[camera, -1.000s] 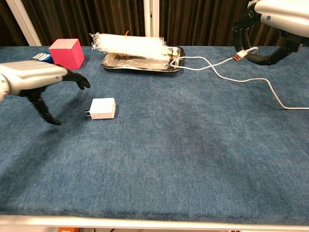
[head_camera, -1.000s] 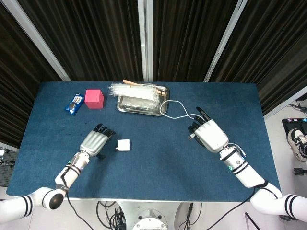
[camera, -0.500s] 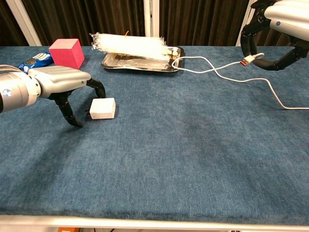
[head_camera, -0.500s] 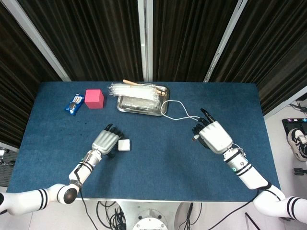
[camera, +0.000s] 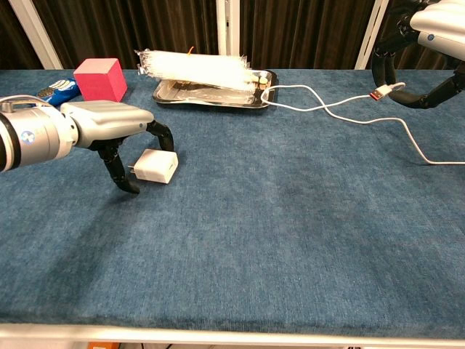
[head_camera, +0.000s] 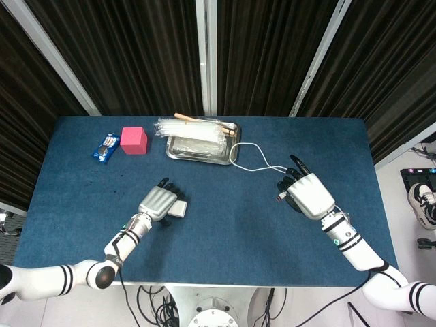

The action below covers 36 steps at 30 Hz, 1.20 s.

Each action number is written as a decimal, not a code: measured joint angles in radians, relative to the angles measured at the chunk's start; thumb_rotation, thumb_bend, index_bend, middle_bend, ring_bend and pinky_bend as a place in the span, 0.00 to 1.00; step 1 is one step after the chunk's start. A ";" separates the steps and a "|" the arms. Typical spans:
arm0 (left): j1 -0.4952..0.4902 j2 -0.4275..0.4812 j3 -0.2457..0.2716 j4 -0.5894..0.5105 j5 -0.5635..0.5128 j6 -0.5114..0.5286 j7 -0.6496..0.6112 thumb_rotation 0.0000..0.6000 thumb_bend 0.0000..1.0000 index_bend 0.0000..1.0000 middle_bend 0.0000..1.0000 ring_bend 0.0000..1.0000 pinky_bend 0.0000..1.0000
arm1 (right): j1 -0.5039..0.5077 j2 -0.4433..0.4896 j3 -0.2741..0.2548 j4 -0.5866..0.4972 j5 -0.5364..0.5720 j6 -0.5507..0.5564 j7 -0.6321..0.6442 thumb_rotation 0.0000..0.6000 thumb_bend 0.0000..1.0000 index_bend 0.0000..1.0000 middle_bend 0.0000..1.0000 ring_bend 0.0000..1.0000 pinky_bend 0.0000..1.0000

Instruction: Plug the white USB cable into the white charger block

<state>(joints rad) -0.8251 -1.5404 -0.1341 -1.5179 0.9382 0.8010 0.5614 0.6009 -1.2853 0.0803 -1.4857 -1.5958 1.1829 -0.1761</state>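
The white charger block [camera: 156,166] lies on the blue table, slightly turned, prongs toward the left. My left hand [camera: 109,131] arches over it, one finger behind its far corner and the thumb by the prongs, straddling it; the left hand [head_camera: 160,202] covers part of the charger block [head_camera: 180,208] in the head view. My right hand [camera: 429,43] hangs above the table's right side and pinches the plug [camera: 379,93] of the white USB cable [camera: 320,109]. The cable [head_camera: 253,158] loops from the tray's corner to the right hand [head_camera: 310,195].
A metal tray [camera: 174,97] at the back centre carries a clear plastic packet [camera: 192,67]. A pink cube [camera: 99,78] and a blue snack packet [camera: 58,89] sit at the back left. The cable's far end trails off the table's right edge [camera: 443,161].
My left hand moved right onto the charger block and curled round it, turning it slightly. My right hand drifted a little right, carrying the plug.
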 measured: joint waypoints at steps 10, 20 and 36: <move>-0.017 -0.014 0.015 0.054 0.036 0.000 -0.053 1.00 0.09 0.34 0.31 0.18 0.04 | -0.007 -0.007 0.001 0.004 0.005 0.004 -0.001 1.00 0.37 0.60 0.50 0.27 0.03; -0.038 -0.019 0.020 0.071 0.051 -0.014 -0.091 1.00 0.09 0.37 0.31 0.18 0.04 | -0.014 -0.007 0.002 0.001 0.008 0.008 -0.006 1.00 0.37 0.60 0.50 0.27 0.03; -0.043 -0.046 -0.012 0.059 0.007 0.044 -0.124 1.00 0.20 0.51 0.47 0.33 0.10 | -0.013 -0.026 0.006 -0.009 0.015 -0.001 -0.007 1.00 0.38 0.62 0.51 0.30 0.07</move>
<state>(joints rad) -0.8685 -1.5867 -0.1463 -1.4591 0.9455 0.8452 0.4376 0.5874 -1.3114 0.0867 -1.4945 -1.5808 1.1824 -0.1829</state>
